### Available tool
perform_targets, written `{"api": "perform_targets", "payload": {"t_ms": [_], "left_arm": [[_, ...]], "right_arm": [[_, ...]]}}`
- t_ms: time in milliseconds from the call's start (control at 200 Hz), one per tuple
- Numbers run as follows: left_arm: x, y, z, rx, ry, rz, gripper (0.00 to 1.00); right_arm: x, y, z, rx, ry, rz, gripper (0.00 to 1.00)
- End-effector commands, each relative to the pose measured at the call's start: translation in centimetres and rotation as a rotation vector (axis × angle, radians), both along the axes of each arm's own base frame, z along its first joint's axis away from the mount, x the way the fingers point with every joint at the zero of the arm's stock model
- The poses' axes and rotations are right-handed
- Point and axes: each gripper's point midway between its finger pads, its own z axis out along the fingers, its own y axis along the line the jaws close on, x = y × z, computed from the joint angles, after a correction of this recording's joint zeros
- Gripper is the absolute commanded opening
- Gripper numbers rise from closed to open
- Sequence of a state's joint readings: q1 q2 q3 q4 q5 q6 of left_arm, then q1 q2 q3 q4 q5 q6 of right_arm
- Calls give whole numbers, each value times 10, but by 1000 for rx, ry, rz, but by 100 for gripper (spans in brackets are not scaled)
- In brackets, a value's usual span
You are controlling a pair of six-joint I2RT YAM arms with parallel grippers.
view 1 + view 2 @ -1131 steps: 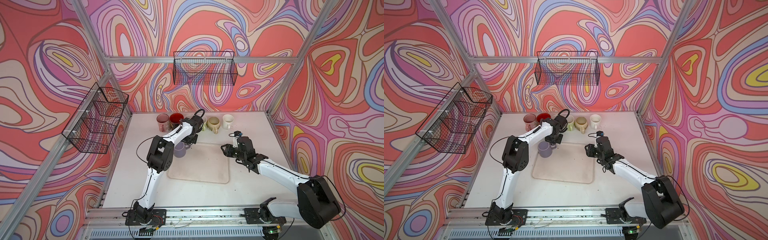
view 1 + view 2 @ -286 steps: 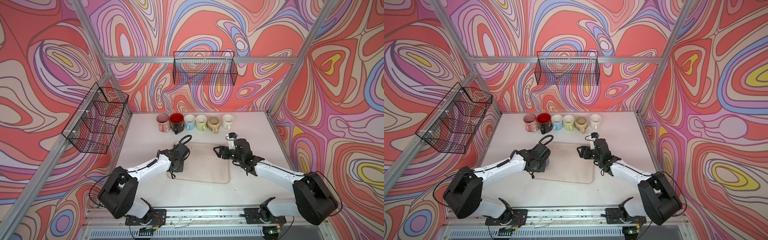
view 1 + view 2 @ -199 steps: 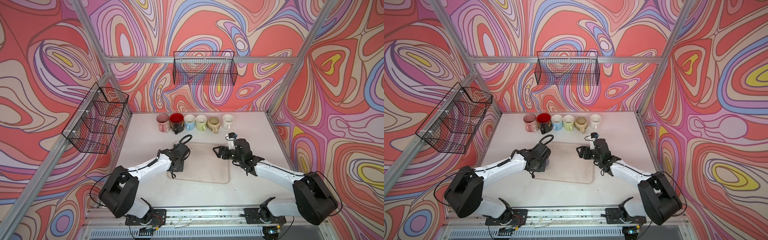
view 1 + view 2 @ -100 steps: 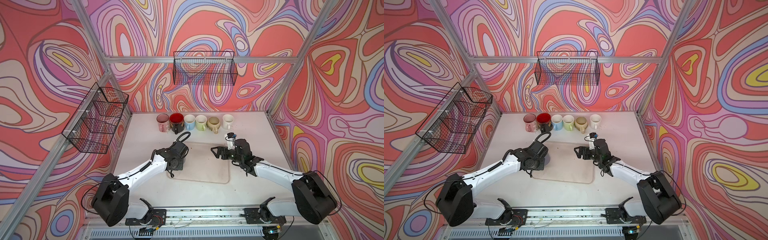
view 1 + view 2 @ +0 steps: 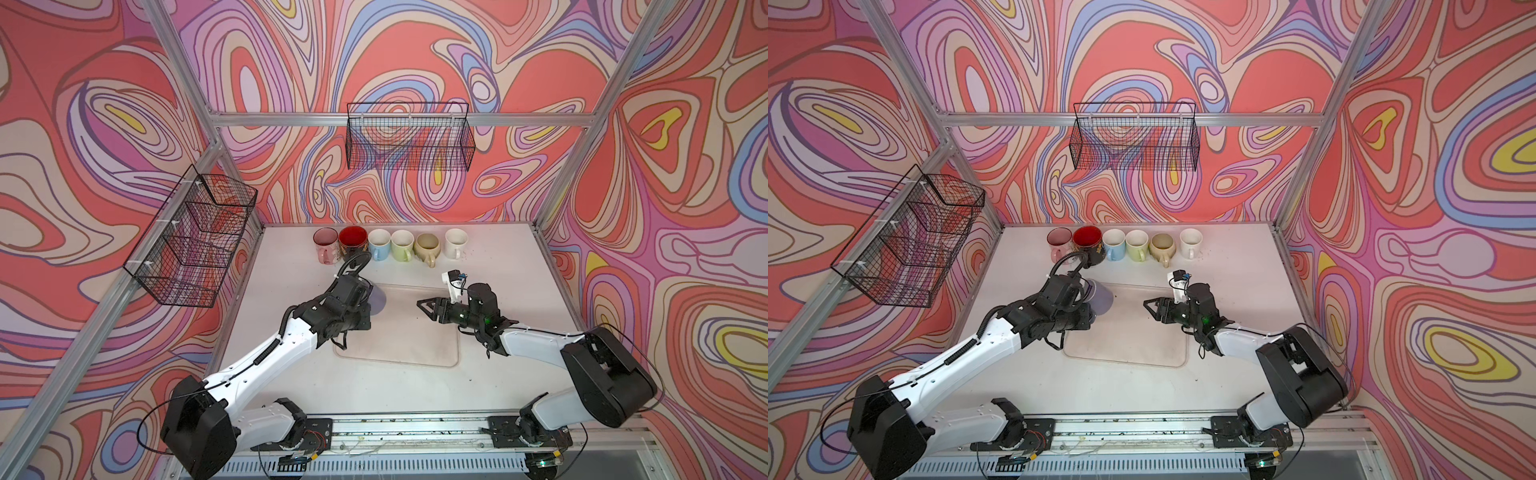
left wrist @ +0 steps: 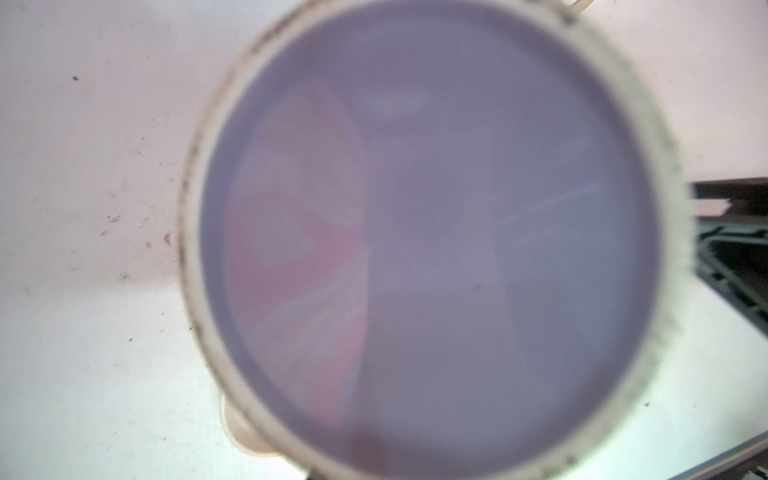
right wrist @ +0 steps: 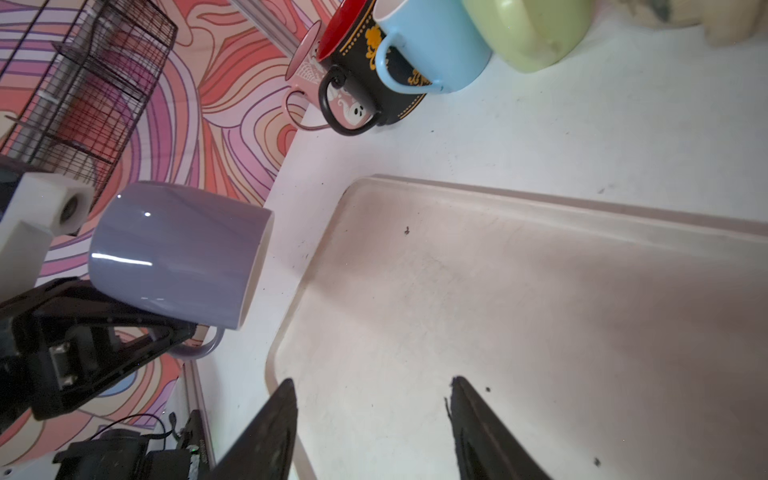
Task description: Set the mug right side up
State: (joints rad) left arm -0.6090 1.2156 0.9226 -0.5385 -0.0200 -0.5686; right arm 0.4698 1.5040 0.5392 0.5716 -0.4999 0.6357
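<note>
Grips the purple mug [image 7: 178, 253] by its handle in the clenched left pincer [image 7: 187, 332], lifted off the table [image 5: 498, 266] and tipped on its side over the left edge of the tray [image 5: 415, 345]. Carries the right pincer [image 7: 372, 384] released and empty above the tray, apart from the mug. Has six other mugs [image 5: 402, 249] upright along the table's far edge.

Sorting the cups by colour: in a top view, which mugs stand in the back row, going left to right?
pink mug → black mug with red inside → blue mug → green mug → tan mug → white mug
</note>
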Motion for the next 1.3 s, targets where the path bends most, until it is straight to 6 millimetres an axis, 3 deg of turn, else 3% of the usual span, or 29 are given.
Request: {"api": "perform_targets", "payload": {"t_ms": [0,185,300,746,966,1297], "left_arm": [[23,-24,47,-184,-145,-22,0],[34,-47,82,-372,-231,-69,0],[37,-61,101,-461,-271,-113,0],[41,-97,150,-722,-364,-237,0],[37,-104,168,-818,-389,-273,0],[30,-108,180,-909,-407,-306,0]], "right_arm": [[-7,13,18,140,-24,82,58],[-11,11,33,280,-38,127,60],[-13,9,41,338,-57,153,53],[-22,13,92,379,-171,231,52],[-23,14,127,414,-226,251,57],[-21,17,163,452,-264,270,53]]}}
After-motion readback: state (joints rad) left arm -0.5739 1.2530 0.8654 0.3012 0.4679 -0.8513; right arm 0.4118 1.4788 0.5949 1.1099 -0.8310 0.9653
